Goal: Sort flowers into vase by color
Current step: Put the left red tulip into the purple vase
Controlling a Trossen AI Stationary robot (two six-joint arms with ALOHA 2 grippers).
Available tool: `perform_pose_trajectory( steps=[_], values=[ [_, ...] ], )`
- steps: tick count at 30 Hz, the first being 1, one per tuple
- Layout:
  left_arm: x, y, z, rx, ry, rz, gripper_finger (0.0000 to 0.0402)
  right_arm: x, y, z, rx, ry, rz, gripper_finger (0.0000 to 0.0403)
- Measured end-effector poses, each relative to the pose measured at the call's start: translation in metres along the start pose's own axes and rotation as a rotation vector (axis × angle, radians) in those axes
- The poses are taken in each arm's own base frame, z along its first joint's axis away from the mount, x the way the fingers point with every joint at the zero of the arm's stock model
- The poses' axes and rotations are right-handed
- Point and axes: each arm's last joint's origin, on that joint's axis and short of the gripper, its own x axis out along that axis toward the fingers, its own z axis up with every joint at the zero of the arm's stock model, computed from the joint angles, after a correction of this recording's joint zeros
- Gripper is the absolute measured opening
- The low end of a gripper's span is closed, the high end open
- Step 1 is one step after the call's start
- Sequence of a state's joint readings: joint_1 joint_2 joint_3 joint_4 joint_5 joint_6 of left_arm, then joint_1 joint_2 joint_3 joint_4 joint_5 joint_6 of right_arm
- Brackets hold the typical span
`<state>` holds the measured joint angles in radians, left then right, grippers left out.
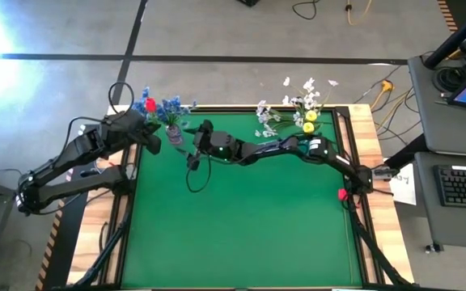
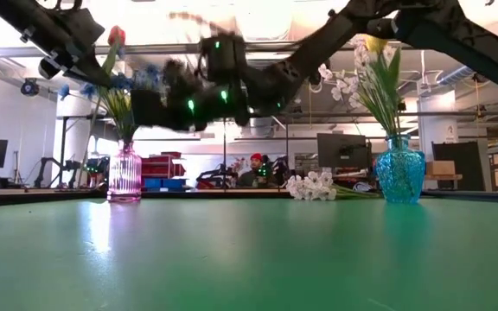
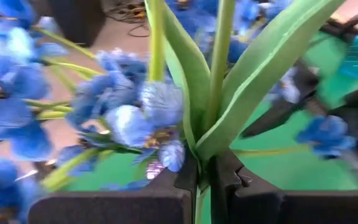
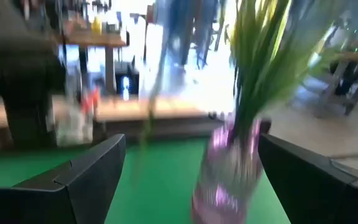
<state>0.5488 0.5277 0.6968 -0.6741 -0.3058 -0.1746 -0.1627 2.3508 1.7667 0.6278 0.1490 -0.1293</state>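
Pinching a red tulip [image 1: 150, 105] stem, the left end effector [image 1: 154, 137] stands beside the pink vase [image 1: 174, 134]; the spread right end effector [image 1: 194, 139] faces it from the other side.

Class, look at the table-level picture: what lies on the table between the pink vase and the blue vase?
In the low view, a spray of small white blossoms lies on the green table, between the pink vase and the blue vase, nearer the blue one.

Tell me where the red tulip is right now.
In the high view the red tulip sits at the table's far left, among the blue flowers above the pink vase, its stem pinched in the shut left gripper.
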Motion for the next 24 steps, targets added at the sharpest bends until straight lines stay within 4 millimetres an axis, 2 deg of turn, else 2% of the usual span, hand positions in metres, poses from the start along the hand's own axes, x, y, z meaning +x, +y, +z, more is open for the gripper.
perform_pose_trajectory(
  steps=[2,7,12,17,24],
  values=[
    [0.002,0.001,0.001,0.008,-0.006,0.053,0.0000,0.006,0.000,0.000,0.010,-0.012,-0.003,0.0359],
    [0.006,0.001,0.005,0.047,-0.054,0.136,0.0000,0.021,0.005,-0.021,0.006,0.053,0.005,0.0359],
    [0.012,-0.002,0.015,0.091,-0.138,0.128,0.0000,0.032,-0.001,-0.004,0.043,0.032,-0.017,0.0359],
    [0.020,-0.003,0.016,0.151,-0.126,0.199,0.0000,0.035,-0.007,-0.016,0.041,0.083,-0.052,0.0359],
    [0.032,-0.007,0.014,0.199,-0.152,0.214,0.0000,0.038,-0.026,-0.005,0.086,0.011,-0.085,0.0359]
  ],
)
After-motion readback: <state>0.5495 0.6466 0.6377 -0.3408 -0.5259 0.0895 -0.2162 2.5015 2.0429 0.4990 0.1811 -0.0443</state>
